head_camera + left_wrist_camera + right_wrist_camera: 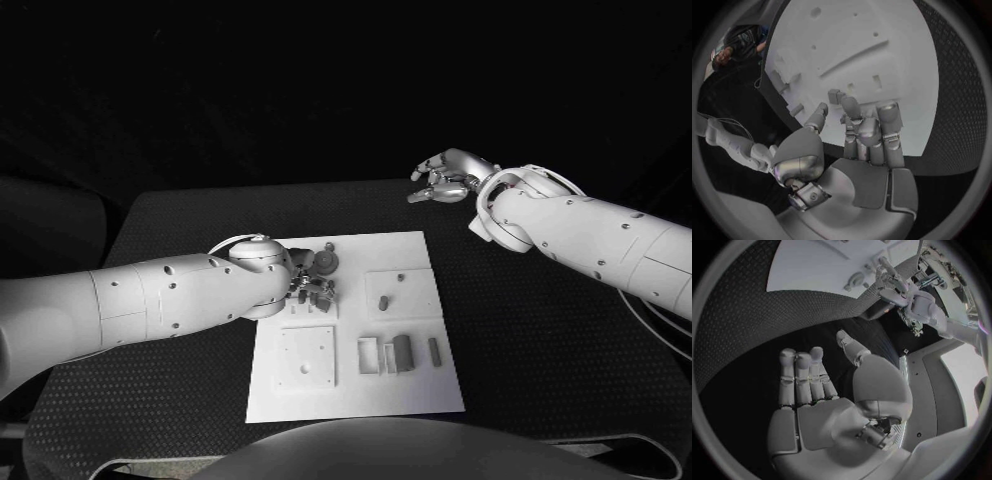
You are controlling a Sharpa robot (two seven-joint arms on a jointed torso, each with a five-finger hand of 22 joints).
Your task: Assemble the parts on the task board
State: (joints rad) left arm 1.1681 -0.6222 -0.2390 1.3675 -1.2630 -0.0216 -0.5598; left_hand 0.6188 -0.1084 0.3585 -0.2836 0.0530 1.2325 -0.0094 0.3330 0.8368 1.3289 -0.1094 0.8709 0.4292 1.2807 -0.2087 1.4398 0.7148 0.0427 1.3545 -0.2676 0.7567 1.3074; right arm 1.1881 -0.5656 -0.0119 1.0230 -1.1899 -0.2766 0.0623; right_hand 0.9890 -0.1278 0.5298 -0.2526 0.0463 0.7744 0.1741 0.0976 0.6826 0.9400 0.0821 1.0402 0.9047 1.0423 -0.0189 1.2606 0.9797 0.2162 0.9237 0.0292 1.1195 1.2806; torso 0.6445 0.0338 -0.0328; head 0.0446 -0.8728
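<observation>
Black table (548, 340) — white task board (418, 395) flat at its middle.

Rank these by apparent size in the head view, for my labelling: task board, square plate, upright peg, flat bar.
1. Task board
2. Square plate, on the board's near left
3. Flat bar
4. Upright peg, smallest, though similar to the bar

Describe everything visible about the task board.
The task board is a flat white rectangular plate, matte and plastic-looking, lying on the black table. Its surface carries shallow recesses, small holes and raised square blocks. Several small grey parts stand or lie in its near half, and one peg stands in a square further back. The left hand hovers over its left far portion; whether it touches is unclear.
</observation>
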